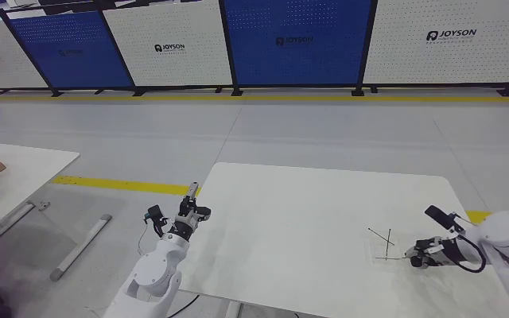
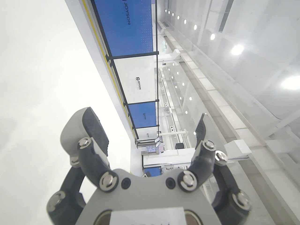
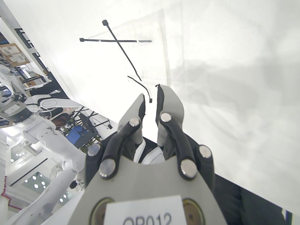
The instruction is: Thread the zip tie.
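Light: bright, from ceiling lamps (image 2: 237,49) seen over my left wrist.
Glare: white table (image 3: 211,24) blows out around the zip ties (image 3: 116,40) in my right wrist view.
Shadows: soft grey patches on the table, none hard.
Edges: my wrist views bend straight lines.

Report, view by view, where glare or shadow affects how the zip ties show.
Top view: even light, no glare; the thin black zip ties show as faint lines on the white table. Right wrist view: the table glares bright around the ties, which read dark against it; soft grey shadows spread beside the right gripper. Left wrist view: round ceiling lamps flare white.
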### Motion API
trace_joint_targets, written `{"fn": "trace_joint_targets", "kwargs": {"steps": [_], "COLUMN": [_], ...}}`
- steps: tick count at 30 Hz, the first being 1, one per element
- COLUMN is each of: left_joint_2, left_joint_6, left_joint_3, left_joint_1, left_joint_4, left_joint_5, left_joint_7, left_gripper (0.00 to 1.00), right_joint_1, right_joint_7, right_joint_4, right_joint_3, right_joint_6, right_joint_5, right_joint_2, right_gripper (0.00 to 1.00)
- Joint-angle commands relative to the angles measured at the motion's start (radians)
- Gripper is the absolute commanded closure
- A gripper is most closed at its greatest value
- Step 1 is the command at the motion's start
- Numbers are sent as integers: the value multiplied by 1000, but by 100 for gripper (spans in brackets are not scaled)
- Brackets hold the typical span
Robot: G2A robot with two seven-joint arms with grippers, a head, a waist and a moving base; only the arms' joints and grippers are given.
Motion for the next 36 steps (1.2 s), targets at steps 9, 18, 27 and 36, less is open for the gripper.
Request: {"fn": "trace_joint_targets", "kwargs": {"steps": [9, 18, 27, 36], "left_joint_2": [0, 0, 0, 0], "left_joint_6": [0, 0, 0, 0], "left_joint_3": [0, 0, 0, 0], "left_joint_1": [0, 0, 0, 0], "left_joint_4": [0, 0, 0, 0], "left_joint_5": [0, 0, 0, 0], "left_joint_7": [0, 0, 0, 0], "left_gripper": [0, 0, 0, 0], "right_joint_1": [17, -8, -166, -210], "right_joint_7": [0, 0, -75, -84], "right_joint_4": [12, -28, -168, -191], "right_joint_3": [-18, 19, 220, 268], "right_joint_6": [0, 0, -14, -41], "right_joint_5": [-3, -3, 130, 166], "right_joint_2": [-2, 12, 53, 62], "right_gripper": [100, 100, 100, 100]}}
